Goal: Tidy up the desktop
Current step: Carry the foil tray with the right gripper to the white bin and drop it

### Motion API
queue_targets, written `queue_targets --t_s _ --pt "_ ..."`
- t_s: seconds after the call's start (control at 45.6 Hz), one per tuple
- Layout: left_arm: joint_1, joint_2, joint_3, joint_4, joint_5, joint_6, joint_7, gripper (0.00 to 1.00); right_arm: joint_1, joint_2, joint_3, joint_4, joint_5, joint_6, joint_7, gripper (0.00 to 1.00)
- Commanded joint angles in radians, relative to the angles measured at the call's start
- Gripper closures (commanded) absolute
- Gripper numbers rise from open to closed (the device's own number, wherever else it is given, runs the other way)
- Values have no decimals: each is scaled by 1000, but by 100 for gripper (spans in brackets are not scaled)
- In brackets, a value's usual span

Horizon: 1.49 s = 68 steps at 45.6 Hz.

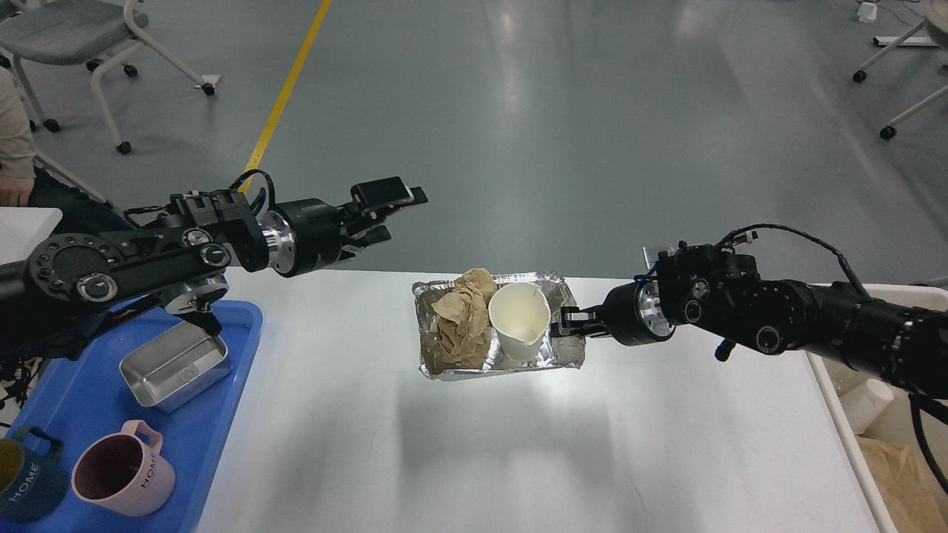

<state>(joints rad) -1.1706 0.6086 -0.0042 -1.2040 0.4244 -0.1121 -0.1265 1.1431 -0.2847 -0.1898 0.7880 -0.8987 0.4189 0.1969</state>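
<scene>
A crumpled foil tray (444,369) is held in the air above the white desktop, near its far edge. In the tray lie a crumpled brown paper ball (459,326) and an upright white paper cup (518,318). My right gripper (566,324) is shut on the tray's right rim. My left gripper (396,215) is open and empty, raised above and to the left of the tray, past the table's far edge.
A blue tray (52,400) at the left holds a metal box (174,363), a pink mug (122,477) and a teal mug (26,481). A beige bin (889,459) with paper waste stands at the right edge. Chairs stand on the floor beyond.
</scene>
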Motion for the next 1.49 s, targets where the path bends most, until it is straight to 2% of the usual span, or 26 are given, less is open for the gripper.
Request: queue_targets --t_s 0.0,0.131,0.263,0.372,0.482,0.592,0.811,0.876,1.008,1.161,1.468 --pt "182 31 -241 3 -18 8 -4 4 0 -17 1 0 70 -12 1 100" --pt "386 16 -514 3 -18 8 -7 4 1 -53 3 5 115 -29 1 100" --pt "531 -29 -732 6 -18 6 -8 4 0 -96 1 7 167 -43 1 100" --pt "600 -88 -867 33 -22 0 -12 4 0 -137 0 8 219 -65 -1 100" --pt "652 -168 -1014 144 -33 -5 -13 4 -2 -208 6 25 286 -86 -1 100" --pt "670 -246 -1117 192 -75 -17 -13 4 -16 -278 -8 56 339 -111 -1 100" --pt "733 -262 -1195 210 -203 -21 -12 4 -86 -442 7 57 412 -118 1 100" --pt "741 -262 -1197 231 -240 -49 -13 4 -100 -497 7 57 452 -118 1 100" --pt "740 -296 -1205 314 -269 -155 -13 4 -141 -614 15 57 515 -120 4 100" --pt "741 -302 -1212 330 -273 -164 -15 4 -193 -726 18 51 601 -120 6 100" --pt "733 -323 -1258 348 -271 -169 -15 4 -289 -807 18 28 718 -121 6 100"
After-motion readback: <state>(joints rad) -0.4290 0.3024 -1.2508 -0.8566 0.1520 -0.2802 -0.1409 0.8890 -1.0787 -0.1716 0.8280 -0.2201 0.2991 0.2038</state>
